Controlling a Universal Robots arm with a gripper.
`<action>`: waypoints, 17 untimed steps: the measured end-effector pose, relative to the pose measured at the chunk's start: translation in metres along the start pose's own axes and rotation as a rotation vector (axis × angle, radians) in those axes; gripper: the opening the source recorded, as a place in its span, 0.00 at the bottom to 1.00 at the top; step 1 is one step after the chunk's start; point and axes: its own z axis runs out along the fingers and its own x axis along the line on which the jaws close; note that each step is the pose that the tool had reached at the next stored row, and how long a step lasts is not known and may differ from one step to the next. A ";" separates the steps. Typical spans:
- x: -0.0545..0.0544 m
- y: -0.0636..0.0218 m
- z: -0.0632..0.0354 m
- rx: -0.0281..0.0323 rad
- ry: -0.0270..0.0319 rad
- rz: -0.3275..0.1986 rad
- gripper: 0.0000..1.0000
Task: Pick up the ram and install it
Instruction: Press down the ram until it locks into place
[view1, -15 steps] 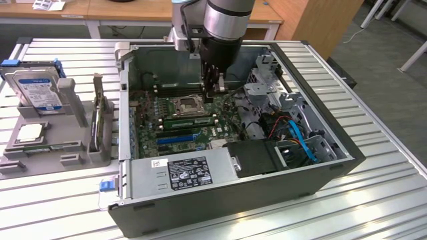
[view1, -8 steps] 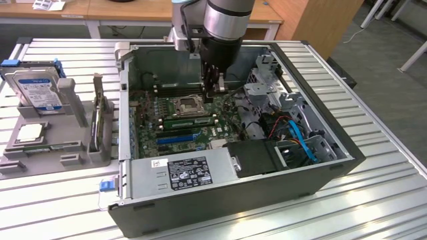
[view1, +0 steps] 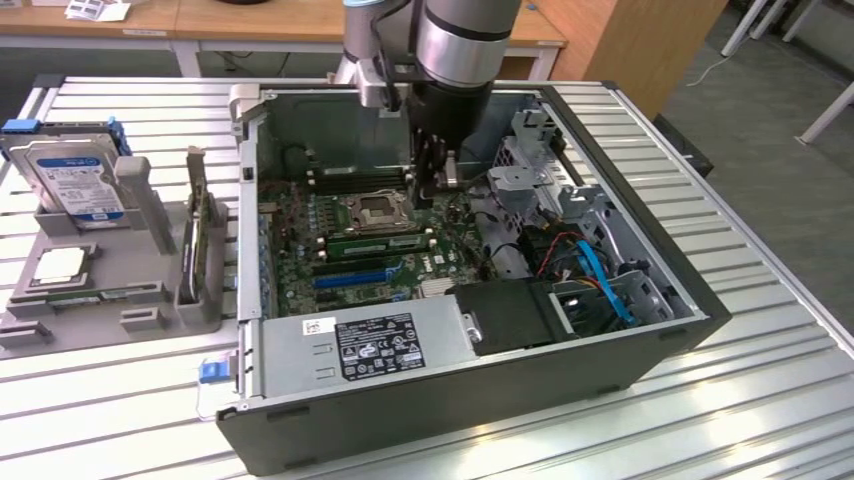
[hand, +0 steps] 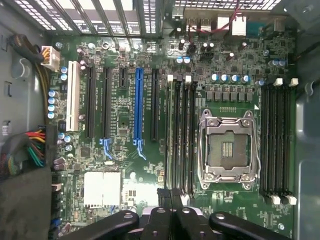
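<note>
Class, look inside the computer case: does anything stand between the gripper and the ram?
Nothing visible. The gripper, jaws shut, hangs over one end of the ram, which stands in a slot beside the CPU socket.

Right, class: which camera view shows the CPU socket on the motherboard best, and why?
The wrist view: it looks straight down on the CPU socket, so its metal frame and the contacts in the middle are plain. The exterior view shows it at a slant, deep inside the case, close beside the arm.
</note>
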 end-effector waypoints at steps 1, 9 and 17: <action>0.000 -0.0001 0.0018 0.0000 0.0000 0.000 0.10; 0.000 -0.0004 0.0130 0.0007 0.0003 0.000 0.10; 0.000 -0.0003 0.0243 0.0008 0.0004 0.000 0.10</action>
